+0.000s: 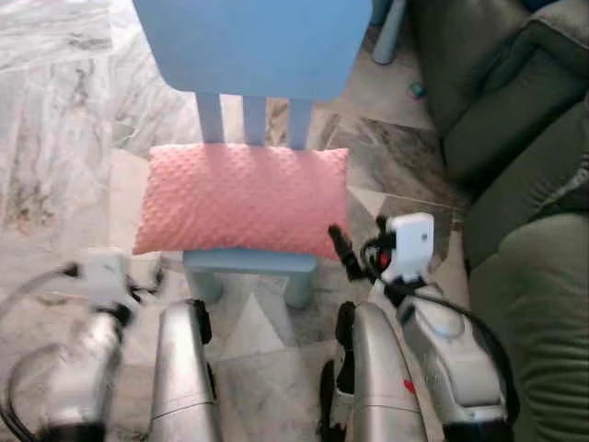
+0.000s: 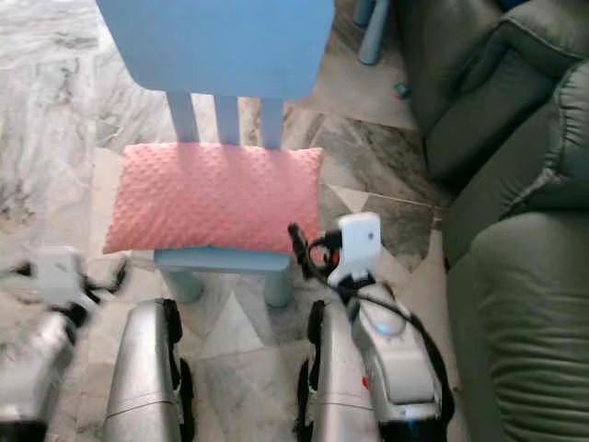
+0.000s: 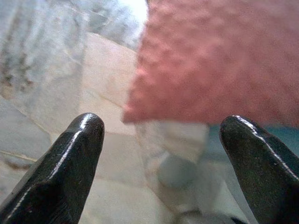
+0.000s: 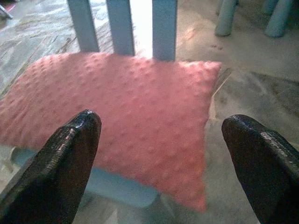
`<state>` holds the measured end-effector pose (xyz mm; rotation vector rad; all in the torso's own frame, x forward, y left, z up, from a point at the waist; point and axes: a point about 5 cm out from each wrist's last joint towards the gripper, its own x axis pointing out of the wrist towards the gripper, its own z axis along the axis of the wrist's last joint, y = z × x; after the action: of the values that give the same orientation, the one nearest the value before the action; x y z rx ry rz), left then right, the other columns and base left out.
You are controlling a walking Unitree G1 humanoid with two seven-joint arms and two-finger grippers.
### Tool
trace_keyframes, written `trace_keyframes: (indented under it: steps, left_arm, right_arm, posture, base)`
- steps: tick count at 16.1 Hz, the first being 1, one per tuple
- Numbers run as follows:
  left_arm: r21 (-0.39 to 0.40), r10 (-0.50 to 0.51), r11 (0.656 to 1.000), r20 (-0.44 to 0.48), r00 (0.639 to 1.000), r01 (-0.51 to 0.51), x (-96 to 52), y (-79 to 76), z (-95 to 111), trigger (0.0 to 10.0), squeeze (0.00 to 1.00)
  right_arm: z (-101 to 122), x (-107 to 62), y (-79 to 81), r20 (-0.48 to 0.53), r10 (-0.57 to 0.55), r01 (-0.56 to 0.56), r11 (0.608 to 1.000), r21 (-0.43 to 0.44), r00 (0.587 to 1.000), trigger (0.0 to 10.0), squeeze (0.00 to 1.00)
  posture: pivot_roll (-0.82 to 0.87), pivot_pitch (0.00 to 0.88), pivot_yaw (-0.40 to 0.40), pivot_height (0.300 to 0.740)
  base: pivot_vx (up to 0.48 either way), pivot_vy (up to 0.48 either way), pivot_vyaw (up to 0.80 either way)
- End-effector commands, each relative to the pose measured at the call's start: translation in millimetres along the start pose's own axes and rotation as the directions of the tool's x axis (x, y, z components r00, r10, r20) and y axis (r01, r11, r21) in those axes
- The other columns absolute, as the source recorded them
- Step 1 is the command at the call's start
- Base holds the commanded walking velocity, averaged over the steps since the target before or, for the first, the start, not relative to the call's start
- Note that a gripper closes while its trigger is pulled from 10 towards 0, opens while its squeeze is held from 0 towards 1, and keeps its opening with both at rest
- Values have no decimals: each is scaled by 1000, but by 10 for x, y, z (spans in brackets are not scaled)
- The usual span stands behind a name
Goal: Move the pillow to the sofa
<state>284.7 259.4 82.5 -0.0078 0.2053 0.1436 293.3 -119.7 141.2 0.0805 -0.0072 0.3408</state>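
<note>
The pink pillow (image 1: 241, 199) lies flat on the seat of a small light blue chair (image 1: 250, 44) in the middle of the frame, and its ends hang a little over both sides of the seat. The dark green sofa (image 1: 529, 184) fills the right side of the frame, well apart from the pillow. The right gripper (image 4: 161, 163) is near the lower right corner of the pillow with its fingers wide apart and holding nothing. The left gripper (image 3: 163, 149) is at the lower left, near the pillow's left corner, also spread apart and empty. The floor (image 1: 55, 120) is marble tile.
</note>
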Motion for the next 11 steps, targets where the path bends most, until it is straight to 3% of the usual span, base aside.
trace_keyframes:
  steps: [1,5,6,7,11]
  left_arm:
    - [-13,20,1000,-24,1000,-21,0,73,-79,10000,0]
    - [-8,91,996,8,996,-91,265,191,127,10000,0]
    - [-9,90,996,14,996,-90,321,176,168,10000,0]
    - [-17,71,997,27,997,-70,384,127,227,10000,0]
    - [-81,58,995,9,998,-58,554,-18,300,10000,0]
  right_arm:
    - [-48,-8,-27,-21,1,-1,1000,25,1000,10000,0]
    - [-2,102,53,-22,83,-80,993,84,996,10000,0]
    - [-2,128,71,-25,98,-94,986,135,995,10000,0]
    - [-6,141,130,-30,141,-129,961,244,990,10000,0]
    - [-29,207,218,-36,190,-172,941,293,981,10000,0]
  posture:
    - [-12,381,-71,539]
    - [-49,418,-71,539]
    - [-58,426,-71,539]
    - [-70,441,-69,539]
    - [-82,470,-66,539]
  base:
    - [0,0,0]
    - [0,0,0]
    - [0,0,0]
    - [0,0,0]
    - [0,0,0]
